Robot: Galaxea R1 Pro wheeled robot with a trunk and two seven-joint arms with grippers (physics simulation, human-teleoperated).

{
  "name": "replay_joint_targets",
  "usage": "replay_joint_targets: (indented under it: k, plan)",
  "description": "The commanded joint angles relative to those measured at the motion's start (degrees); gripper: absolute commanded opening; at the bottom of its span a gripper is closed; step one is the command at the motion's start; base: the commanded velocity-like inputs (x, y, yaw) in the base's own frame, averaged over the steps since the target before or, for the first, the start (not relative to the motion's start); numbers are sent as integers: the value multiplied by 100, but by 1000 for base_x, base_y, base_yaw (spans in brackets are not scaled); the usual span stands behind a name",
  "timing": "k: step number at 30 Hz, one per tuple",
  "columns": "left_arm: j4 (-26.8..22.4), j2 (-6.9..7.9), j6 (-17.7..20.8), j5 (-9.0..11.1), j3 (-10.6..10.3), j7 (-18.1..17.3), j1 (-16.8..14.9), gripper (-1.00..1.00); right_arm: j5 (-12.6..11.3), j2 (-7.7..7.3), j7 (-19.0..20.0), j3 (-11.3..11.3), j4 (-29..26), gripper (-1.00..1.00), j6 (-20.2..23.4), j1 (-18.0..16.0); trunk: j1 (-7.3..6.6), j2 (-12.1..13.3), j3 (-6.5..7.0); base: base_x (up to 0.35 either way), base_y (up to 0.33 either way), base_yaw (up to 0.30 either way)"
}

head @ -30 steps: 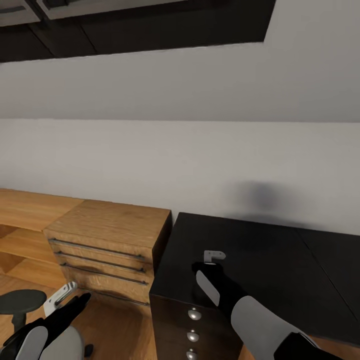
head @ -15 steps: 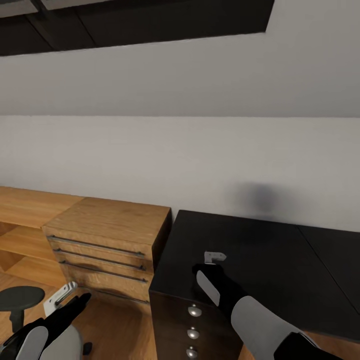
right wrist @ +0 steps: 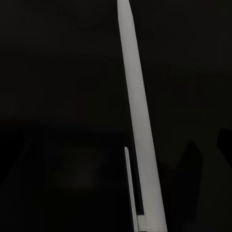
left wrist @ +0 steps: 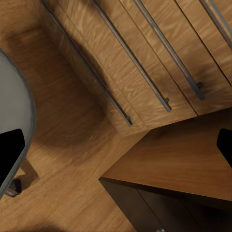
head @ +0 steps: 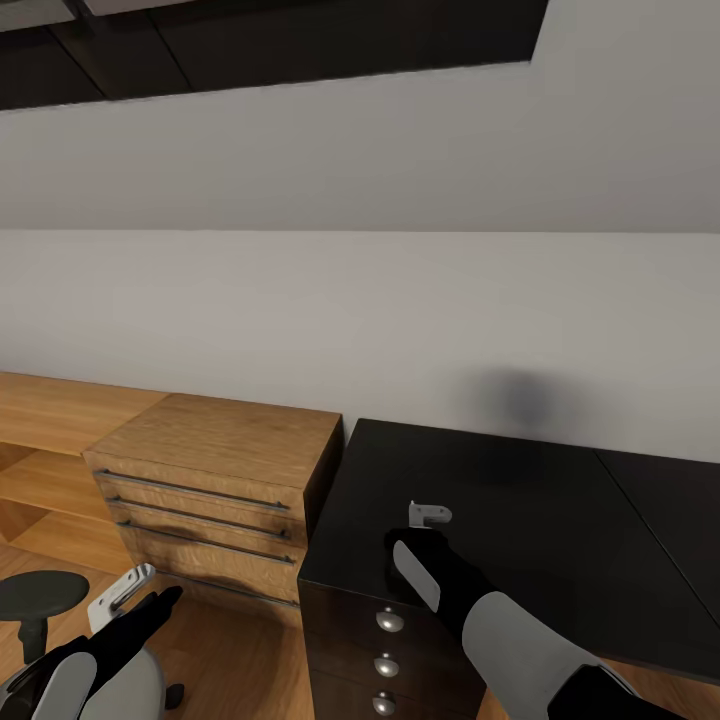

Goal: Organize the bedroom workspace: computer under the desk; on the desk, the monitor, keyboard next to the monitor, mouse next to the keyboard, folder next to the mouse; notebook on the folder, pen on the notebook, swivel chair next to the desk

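No readable text, label, brand, number or sign appears on anything in these views.

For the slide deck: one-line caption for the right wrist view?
Right wrist camera: slender white pen against the glossy black desk.

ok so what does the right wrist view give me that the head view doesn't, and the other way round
Right wrist view: the pen, a slender white stick with a thin clip, seen close up along its length; whether it is gripped cannot be told.

Head view: the wooden drawer cabinet beside the desk, the desk's dark drawer unit with round knobs, the grey wall, and the right gripper from outside, poised over the desk's near corner.

Both: the glossy black top of the desk, which is the dark background behind the pen.
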Motion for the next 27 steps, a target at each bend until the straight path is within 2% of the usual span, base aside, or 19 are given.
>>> replay_joint_targets:
  k: [1,12,16,24,25,27]
  plan:
    - [-8,1,14,60,1,53,-3,100,-20,0,-38,22,-3,100,27,-6,0,-4,-7,0,0,0]
    - [-8,-6,14,60,1,53,-3,100,-12,0,-37,16,4,100,31,-6,0,-4,-7,0,0,0]
    - [-8,-7,14,60,0,53,-3,100,-12,0,-32,14,5,100,34,-6,88,-164,-78,0,0,0]
    - [-8,-7,23,64,9,28,-3,100,-12,0,-31,14,5,100,36,-6,88,-164,-78,0,0,0]
    - [-8,-7,22,64,9,27,-3,100,-12,0,-33,14,5,-100,36,-6,88,-164,-78,0,0,0]
    - [-8,-7,21,64,10,29,-3,100,-9,0,-40,14,5,-100,36,-6,88,-164,-78,0,0,0]
